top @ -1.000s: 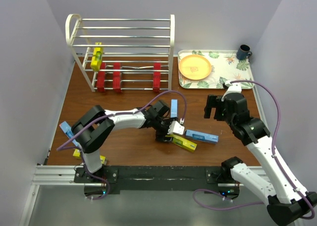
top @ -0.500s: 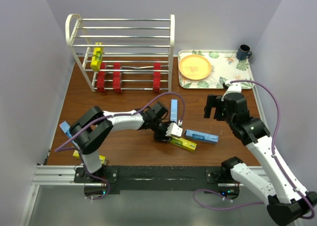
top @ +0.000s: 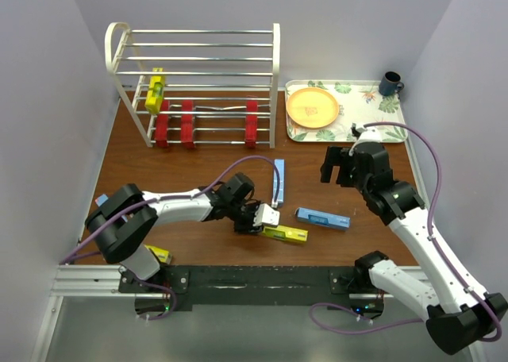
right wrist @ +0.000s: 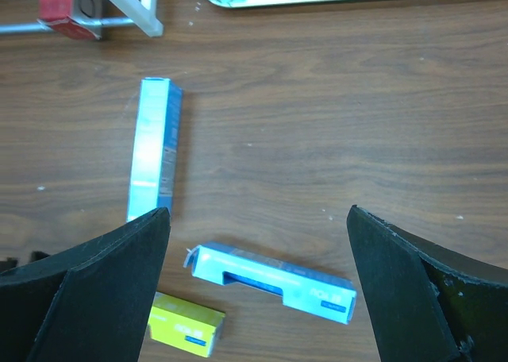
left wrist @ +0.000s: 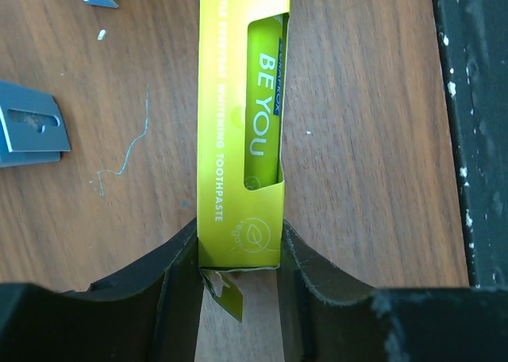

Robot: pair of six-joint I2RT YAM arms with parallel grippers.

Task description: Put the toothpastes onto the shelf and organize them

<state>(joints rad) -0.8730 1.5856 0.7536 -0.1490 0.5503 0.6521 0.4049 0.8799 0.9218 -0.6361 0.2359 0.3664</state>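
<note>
**A:** The yellow carton [left wrist: 242,140] is pinched at one end by the left gripper [left wrist: 238,255]. It's lying flat on the table, well in front of the shelf [top: 198,59], about in line with its right end. Can that hold be trusted?

**B:** For a light squeeze, probably. It's thin card, so it's easily crushed, and a cut-out window and a loose end flap can be seen. The solid end is likely best gripped. The right gripper [right wrist: 258,215] is spread wide with nothing in it.

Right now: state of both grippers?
Left gripper: shut on the yellow toothpaste.
Right gripper: open, holding nothing.
</note>
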